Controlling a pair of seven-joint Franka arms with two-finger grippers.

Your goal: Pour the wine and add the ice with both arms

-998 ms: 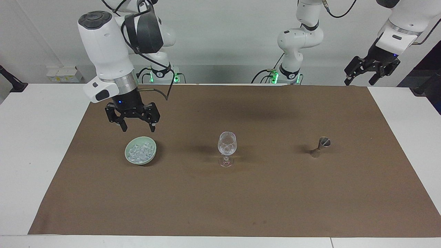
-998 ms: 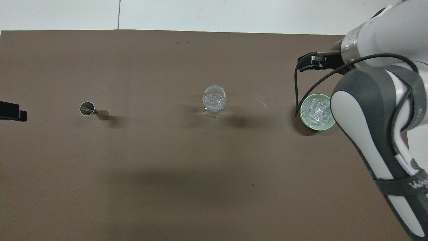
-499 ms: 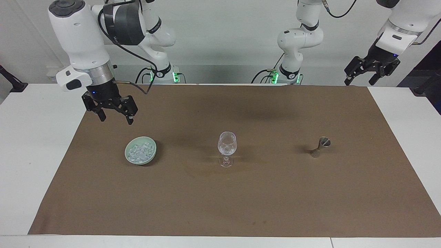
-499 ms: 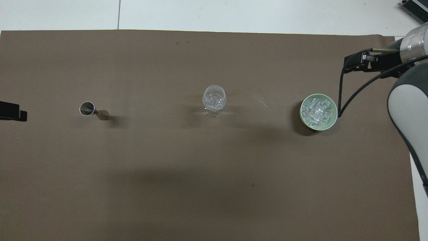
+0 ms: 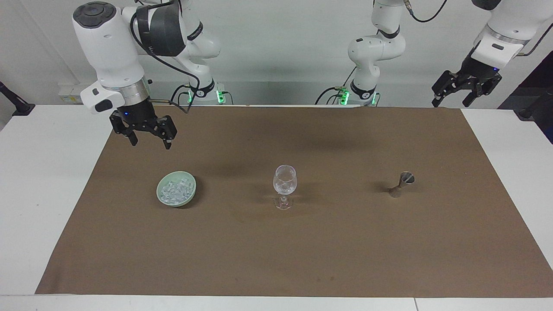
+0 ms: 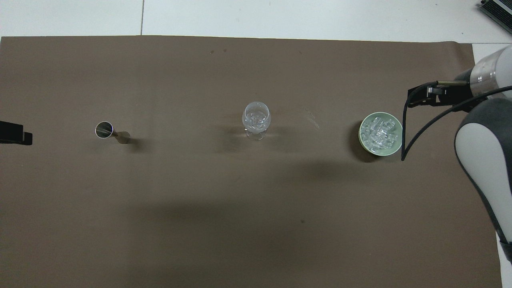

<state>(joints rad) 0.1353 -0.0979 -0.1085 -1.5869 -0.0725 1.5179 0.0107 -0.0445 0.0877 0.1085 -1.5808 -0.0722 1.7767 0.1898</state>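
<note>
A pale green bowl (image 5: 191, 183) (image 6: 362, 139) holds a heap of ice (image 5: 174, 190) (image 6: 380, 133) on the brown mat toward the right arm's end. A clear wine glass (image 5: 284, 180) (image 6: 256, 118) stands mid-mat with a few glinting cubes in its bowl. My right gripper (image 5: 150, 144) (image 6: 418, 97) is open and empty, raised over the mat beside the ice bowl. My left gripper (image 5: 450, 103) is open and empty, and waits high over the middle of the mat's edge at the left arm's end; its tip shows in the overhead view (image 6: 16, 136).
A small metal jigger (image 5: 402, 183) (image 6: 108, 131) stands on the mat toward the left arm's end. The brown mat (image 5: 302, 250) covers most of the white table (image 5: 39, 172). A black cable (image 6: 404, 136) hangs from the right wrist beside the bowl.
My right gripper has moved level away from the ice bowl toward the right arm's end of the mat. The left arm has not moved.
</note>
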